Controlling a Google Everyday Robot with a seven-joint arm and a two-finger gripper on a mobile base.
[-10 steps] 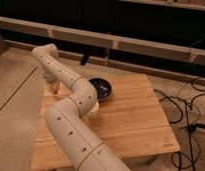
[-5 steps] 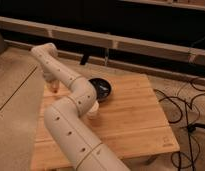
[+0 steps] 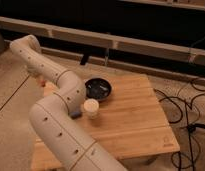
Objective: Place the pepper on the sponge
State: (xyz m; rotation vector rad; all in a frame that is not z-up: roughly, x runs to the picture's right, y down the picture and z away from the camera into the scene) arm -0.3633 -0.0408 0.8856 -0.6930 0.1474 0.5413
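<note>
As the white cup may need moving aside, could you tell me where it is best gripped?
Probably take the white cup across its round upright wall near the rim, coming from above: the black bowl sits behind and the arm lies close beside it. The claw is by the table's far left corner.

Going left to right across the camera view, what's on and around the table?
Gripper at the table's far left corner → sponge beside the arm → black bowl → cables on the floor.
</note>
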